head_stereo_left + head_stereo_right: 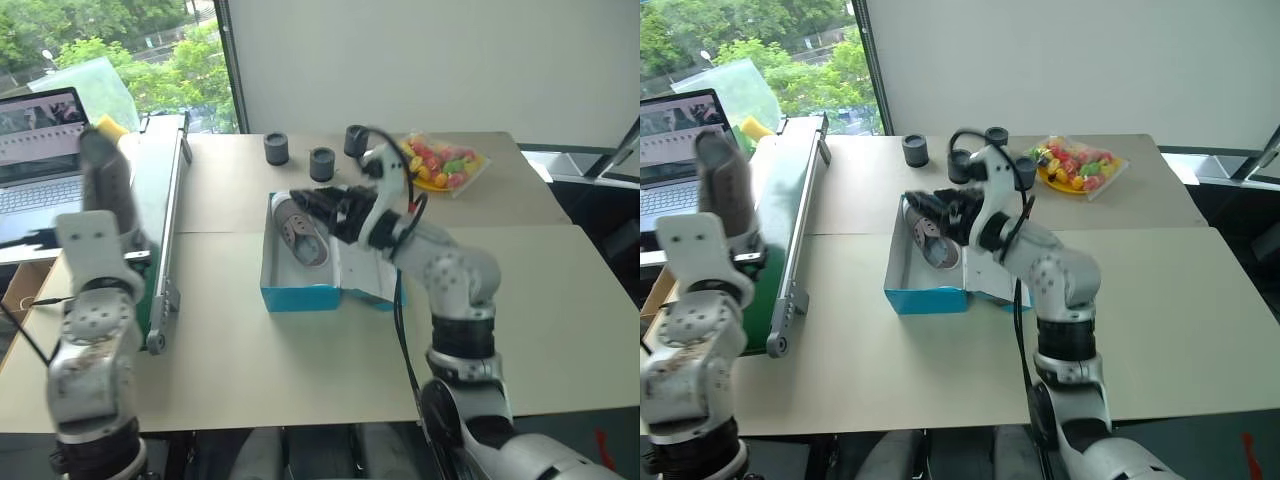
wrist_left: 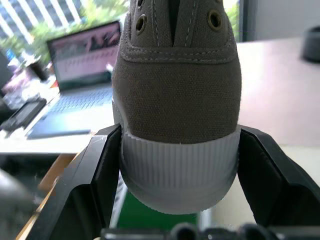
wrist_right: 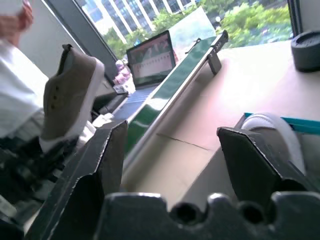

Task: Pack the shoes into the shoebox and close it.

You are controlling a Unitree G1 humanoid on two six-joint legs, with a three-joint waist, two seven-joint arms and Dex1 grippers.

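Beyond the far window we see green trees, and nearer stands a pale table (image 1: 520, 300) carrying the work. At the table's middle lies the turquoise shoebox (image 1: 300, 296), open, with one grey shoe (image 1: 300, 232) resting inside it, laced top facing up. Our right gripper (image 1: 315, 205) hovers just over that shoe, its fingers (image 3: 107, 150) spread apart with nothing between them. On the left, above the green conveyor (image 1: 165, 200), our left gripper (image 2: 180, 165) holds the second shoe (image 2: 177, 85) upright, its fingers (image 2: 102, 160) pinching the white rubber end from both sides. A laptop (image 1: 40, 150) sits open at the far left. Three small dark cylinders (image 1: 277, 148) stand at the far side of the table, beside a plate of coloured sweets (image 1: 440, 162).
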